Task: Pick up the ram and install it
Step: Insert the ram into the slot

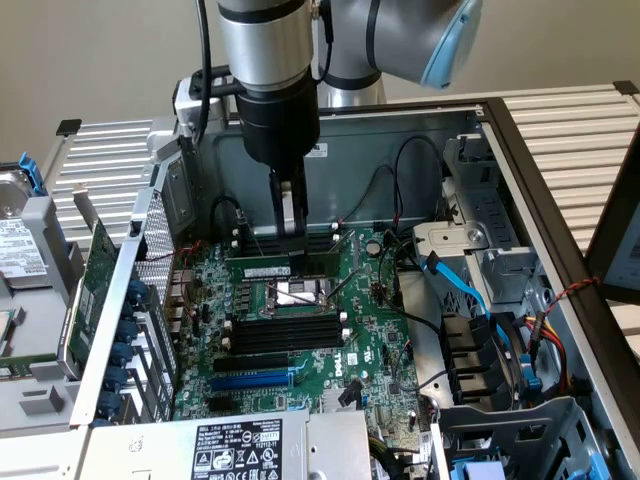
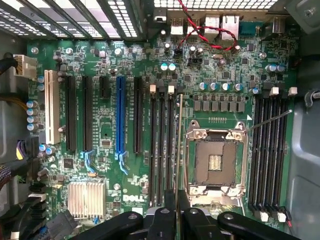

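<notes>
Since I'm logging from the near edge back: the power supply (image 1: pixel 240 448) with its white label sits closest in the exterior view. Just past it the green motherboard (image 1: pixel 370 350) lies flat in the open case (image 1: pixel 420 130). Going back across the board I see the blue slot (image 1: pixel 250 381), then a bank of long black slots (image 1: pixel 285 335), then the CPU socket (image 1: pixel 300 295), uncovered, metal frame showing. On the exterior view's left an expansion card (image 1: pixel 90 290) stands on edge just beside the perforated case wall. On the exterior view's right blue cables (image 1: pixel 462 290) run down by the drive bays.

Beyond the socket is the ram (image 1: pixel 255 268): a green stick with a white label, level, its long side parallel to the black slots. My gripper (image 1: pixel 291 240) comes straight down on it, fingers pinched nearly together on the stick's two faces near its middle, so it's gripped. The stick's lower edge overlaps the socket's far rim in that view.

In the wrist view I get the ram (image 2: pixel 178 150) edge-on, a thin line between a bank of black slots (image 2: pixel 162 145) and the CPU socket (image 2: pixel 215 162). It runs parallel to the slot nearest the socket and just beside it, and the gripper (image 2: pixel 177 217) is clamped on it. I can't tell whether the stick touches the board or any slot.

Farthest back are the grey case wall and the arm (image 1: pixel 270 40) above the gripper
</notes>
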`<control>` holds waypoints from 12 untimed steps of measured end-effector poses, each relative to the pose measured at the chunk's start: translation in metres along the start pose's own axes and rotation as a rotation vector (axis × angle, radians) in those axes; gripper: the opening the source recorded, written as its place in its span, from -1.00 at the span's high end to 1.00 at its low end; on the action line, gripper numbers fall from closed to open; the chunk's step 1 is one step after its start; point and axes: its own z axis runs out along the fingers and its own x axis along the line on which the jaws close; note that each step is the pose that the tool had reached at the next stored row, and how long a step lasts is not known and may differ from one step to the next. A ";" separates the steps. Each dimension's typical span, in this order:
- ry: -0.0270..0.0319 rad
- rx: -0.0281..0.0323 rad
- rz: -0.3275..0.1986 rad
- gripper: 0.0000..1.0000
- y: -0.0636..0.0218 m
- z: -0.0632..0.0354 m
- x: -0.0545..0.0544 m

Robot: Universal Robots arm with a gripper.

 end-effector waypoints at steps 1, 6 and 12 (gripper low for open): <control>0.0001 0.0000 0.001 0.73 0.0000 0.0008 0.001; -0.0002 0.0002 0.001 0.73 0.0001 0.0046 0.007; -0.0008 0.0001 -0.001 0.73 0.0002 0.0059 0.010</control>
